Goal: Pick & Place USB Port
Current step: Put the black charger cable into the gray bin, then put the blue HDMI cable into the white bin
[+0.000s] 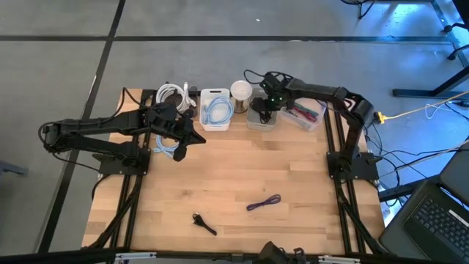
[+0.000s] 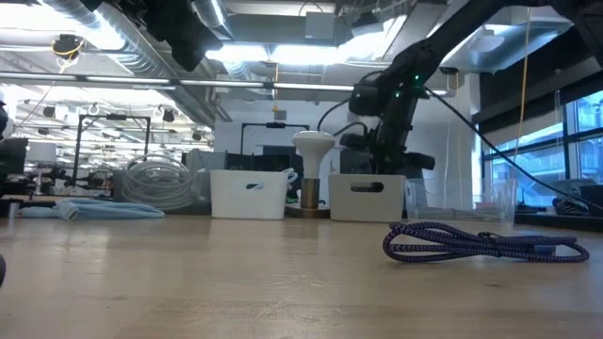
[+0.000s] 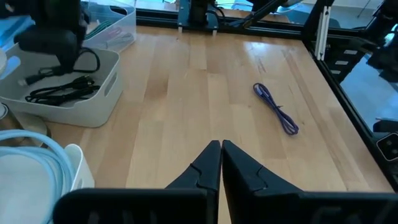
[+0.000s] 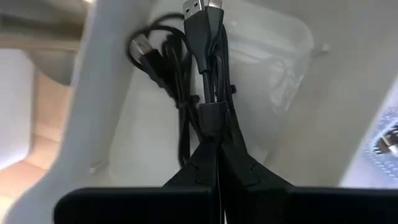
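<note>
My right gripper hangs over a white bin at the table's far edge and is shut on a bundled black USB cable. In the low view it stands just above the bin. My left gripper is shut and empty, above the table at the far left, near a blue cable. A purple cable lies on the table near the front middle, and a short black cable lies left of it. My right gripper pinches the black cable bundle between its two fingers at a banded spot near one end of the bundle. The fingers come from above, pointing down into the bin, and lie along the strands. A USB plug sticks out beyond the fingertips. Whether the bundle is clear of the bin's floor cannot be told.
A white bin with a light blue cable, a white coiled cable, a white round lamp and a clear bin of coloured items line the far edge. Bare wood lies across the table's middle.
</note>
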`<state>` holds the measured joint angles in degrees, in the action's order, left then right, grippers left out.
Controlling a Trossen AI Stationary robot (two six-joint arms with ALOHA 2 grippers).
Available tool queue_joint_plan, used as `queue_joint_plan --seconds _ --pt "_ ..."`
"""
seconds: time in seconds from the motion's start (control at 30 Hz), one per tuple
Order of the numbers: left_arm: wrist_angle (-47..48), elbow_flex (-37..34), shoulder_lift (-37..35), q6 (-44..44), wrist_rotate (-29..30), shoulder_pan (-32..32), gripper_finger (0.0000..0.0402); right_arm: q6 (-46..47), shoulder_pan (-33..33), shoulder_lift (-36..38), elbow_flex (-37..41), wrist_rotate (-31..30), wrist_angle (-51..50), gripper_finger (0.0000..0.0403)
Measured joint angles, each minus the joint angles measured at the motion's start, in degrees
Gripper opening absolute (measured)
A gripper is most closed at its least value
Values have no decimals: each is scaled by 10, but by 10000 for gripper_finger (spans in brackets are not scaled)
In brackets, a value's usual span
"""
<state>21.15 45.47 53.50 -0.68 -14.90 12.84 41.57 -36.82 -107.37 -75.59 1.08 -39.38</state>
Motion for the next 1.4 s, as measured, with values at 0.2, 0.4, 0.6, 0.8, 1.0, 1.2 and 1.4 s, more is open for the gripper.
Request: queue_joint_plan --seconds 0.2,0.4,0.6,0.8,1.0,1.2,1.4 --pt "0 0 0 0 0 0 5 -13 0 -24 0 0 1 0" --pt "0 0 0 -1 0 0 8 -16 0 -32 0 5 4 9" --pt "0 0 0 -1 0 0 4 -34 0 -32 -5 14 8 42" --pt "3 0 0 -1 0 0 9 -47 0 -32 -43 20 -11 73" --pt "13 0 0 -1 0 0 4 -62 3 -32 -74 21 -63 94" --pt "32 0 0 -1 0 0 4 -84 9 -17 -100 -55 -132 100" --pt "62 0 0 -1 0 0 4 -114 27 46 -108 -161 -159 101"
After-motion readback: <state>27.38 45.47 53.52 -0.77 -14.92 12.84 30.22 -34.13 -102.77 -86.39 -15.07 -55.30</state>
